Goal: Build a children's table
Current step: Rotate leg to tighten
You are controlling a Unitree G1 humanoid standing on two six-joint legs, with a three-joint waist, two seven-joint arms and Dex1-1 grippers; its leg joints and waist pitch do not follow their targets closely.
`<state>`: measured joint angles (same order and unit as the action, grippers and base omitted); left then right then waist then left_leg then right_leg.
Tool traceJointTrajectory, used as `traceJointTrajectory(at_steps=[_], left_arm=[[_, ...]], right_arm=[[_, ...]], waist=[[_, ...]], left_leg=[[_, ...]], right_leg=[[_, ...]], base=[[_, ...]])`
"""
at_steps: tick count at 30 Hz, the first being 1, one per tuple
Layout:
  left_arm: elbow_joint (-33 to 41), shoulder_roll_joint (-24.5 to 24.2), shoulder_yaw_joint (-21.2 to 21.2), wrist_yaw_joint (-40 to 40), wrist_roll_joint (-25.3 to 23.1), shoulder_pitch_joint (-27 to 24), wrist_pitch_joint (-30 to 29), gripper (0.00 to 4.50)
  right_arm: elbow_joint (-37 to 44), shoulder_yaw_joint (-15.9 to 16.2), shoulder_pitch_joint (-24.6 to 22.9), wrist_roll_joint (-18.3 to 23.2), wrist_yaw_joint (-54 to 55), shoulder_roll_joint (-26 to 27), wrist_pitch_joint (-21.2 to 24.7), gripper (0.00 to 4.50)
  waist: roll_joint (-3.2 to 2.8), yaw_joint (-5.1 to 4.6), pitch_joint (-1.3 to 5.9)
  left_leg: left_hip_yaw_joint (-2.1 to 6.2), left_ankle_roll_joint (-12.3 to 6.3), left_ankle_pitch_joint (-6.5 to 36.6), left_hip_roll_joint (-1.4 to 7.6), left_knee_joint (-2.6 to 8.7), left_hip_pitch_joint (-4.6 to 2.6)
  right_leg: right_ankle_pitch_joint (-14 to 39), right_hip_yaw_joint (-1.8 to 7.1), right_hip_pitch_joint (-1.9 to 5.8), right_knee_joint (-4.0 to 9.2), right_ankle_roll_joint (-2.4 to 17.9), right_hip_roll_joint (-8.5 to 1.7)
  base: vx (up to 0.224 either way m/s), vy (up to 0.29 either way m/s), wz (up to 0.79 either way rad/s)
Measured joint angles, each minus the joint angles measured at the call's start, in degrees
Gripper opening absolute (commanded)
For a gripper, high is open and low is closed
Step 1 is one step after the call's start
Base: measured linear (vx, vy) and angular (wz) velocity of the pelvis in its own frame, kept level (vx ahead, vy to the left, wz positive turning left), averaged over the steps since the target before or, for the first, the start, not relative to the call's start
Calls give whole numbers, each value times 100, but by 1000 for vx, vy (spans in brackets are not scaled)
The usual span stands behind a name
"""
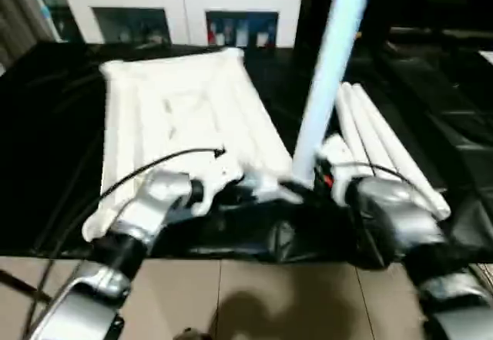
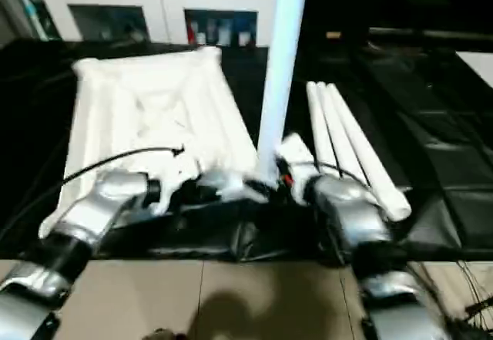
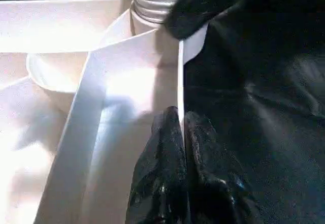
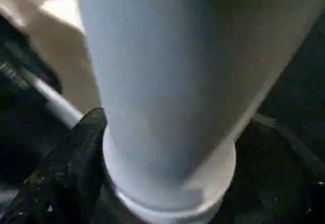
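White plastic tabletop [image 1: 181,116] lies underside up on black-covered worktop [image 1: 46,124]. Left pincer [image 3: 180,132] pinches near rim. Right pincer [image 4: 89,148] grips upright leg [image 1: 331,70] at near-right socket. Light, stiff, slippery: you should hold low. Spare legs [image 1: 385,143] right.

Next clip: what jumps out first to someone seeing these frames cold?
The upright leg stands at the near right corner of the upside-down tabletop, its ribbed end entering the corner socket. The right gripper is at its base; the left gripper pinches the tabletop's edge. Three spare legs lie to the right.
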<state>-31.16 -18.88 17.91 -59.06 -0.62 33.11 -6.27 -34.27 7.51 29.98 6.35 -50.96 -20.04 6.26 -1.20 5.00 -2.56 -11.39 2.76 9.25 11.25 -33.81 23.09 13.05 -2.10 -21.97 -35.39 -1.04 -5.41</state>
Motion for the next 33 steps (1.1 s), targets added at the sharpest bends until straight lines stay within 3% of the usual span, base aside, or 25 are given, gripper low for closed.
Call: traceJointTrajectory(at_steps=[12,26,33], left_arm=[[268,-119,-20,-214,80,-146,-115,0],[396,-181,-20,-305,90,-223,-208,0],[368,-154,-69,-202,83,-216,-263,0]], right_arm=[[223,59,-94,164,-449,-50,192,394],[280,58,-216,240,-457,-40,185,281],[200,-39,-207,240,-118,154,189,273]], waist=[[4,3,-2],[13,6,0],[16,-15,1]], left_leg=[[-3,-19,-11,7,-1,2],[-3,-20,-12,7,-10,0],[-3,-19,-13,9,-17,-5]], right_leg=[[0,-1,-4,-3,0,4],[0,0,-4,-17,0,4],[0,1,-5,-32,0,4]], base=[[0,0,0],[0,0,0],[0,0,0]])
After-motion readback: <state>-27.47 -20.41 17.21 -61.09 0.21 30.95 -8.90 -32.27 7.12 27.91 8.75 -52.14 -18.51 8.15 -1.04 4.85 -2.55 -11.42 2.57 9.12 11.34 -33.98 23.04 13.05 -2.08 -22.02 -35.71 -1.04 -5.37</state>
